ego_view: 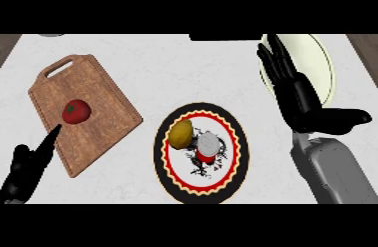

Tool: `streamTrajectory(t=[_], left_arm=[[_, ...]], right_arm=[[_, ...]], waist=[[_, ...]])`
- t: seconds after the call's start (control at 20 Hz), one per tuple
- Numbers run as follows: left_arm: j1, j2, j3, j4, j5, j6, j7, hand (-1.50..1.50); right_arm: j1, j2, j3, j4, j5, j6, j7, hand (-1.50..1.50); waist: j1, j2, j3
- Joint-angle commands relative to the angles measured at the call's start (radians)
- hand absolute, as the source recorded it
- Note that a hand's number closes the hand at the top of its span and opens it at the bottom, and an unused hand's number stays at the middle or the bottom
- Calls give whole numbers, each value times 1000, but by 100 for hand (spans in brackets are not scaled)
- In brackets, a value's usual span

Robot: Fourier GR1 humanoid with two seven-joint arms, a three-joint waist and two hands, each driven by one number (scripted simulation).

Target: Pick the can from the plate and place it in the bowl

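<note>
Both hands were glossy black with long, slim, segmented fingers. The right hand (299,93), beside the plate (164,156), joined a pale grey, boxy forearm (332,171) with rounded edges. The left hand (26,168) by the cutting board showed only black fingers and thumb.

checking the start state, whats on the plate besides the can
On the plate: the can, upright, and a yellow-brown item beside it. The plate's pattern beneath them is covered.
</note>
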Motion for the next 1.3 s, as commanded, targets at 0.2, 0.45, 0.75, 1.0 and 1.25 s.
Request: streamTrajectory(t=[0.2,0.45,0.75,1.0,1.25], left_arm=[[77,-44,22,-211,86,-70,-23,0],[-14,-200,-27,-289,183,-89,-40,0],[-154,-303,-99,-285,137,-8,30,0],[-137,-301,-91,-289,155,-25,33,0],[-177,-304,-83,-263,148,-30,35,0]], right_arm=[[2,-84,125,-14,121,81,29,150],[77,-97,113,1,287,-129,85,-150],[134,-179,376,-230,550,-77,117,-150],[60,-326,413,-341,783,6,470,-150],[-25,-273,485,-437,854,213,865,-150]], waist=[[-46,-56,-11],[-84,-41,0],[-38,-34,3],[-36,-46,-2],[-6,-35,-1]])
